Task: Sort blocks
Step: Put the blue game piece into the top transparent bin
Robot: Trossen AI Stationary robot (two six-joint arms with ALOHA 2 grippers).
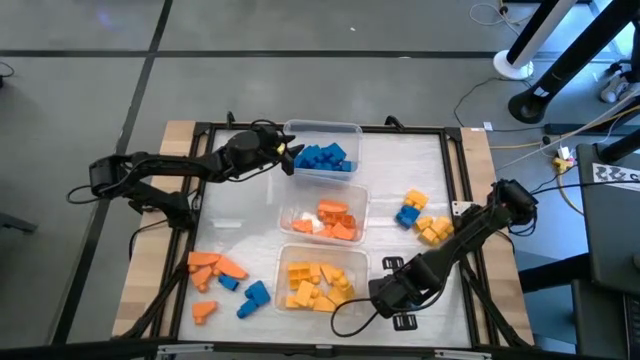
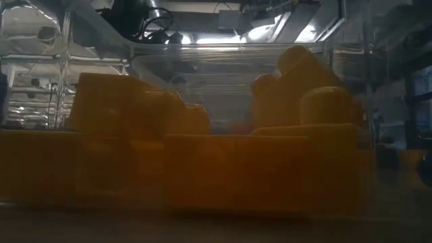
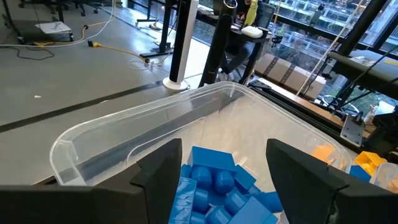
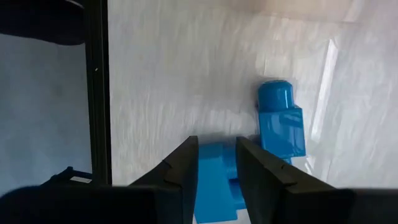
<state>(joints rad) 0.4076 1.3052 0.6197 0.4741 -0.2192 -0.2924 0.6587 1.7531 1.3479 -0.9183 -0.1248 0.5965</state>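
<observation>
1. I see my left gripper (image 1: 290, 155) over the far tub (image 1: 322, 131) holding blue blocks (image 1: 324, 158), jaws wide, empty.
2. My right gripper (image 1: 380, 295) sits near the table's (image 1: 420, 170) front edge, jaws narrowly apart around a blue block (image 4: 217, 180).

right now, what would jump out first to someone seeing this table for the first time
Three clear plastic tubs run down the table's middle, sorted by colour: blue toy blocks farthest, orange blocks in the middle, yellow blocks nearest. The left claw hangs open over the blue tub, empty. The right claw sits at the near edge, fingers straddling a blue block, while unsorted blocks lie loose on both sides.
</observation>
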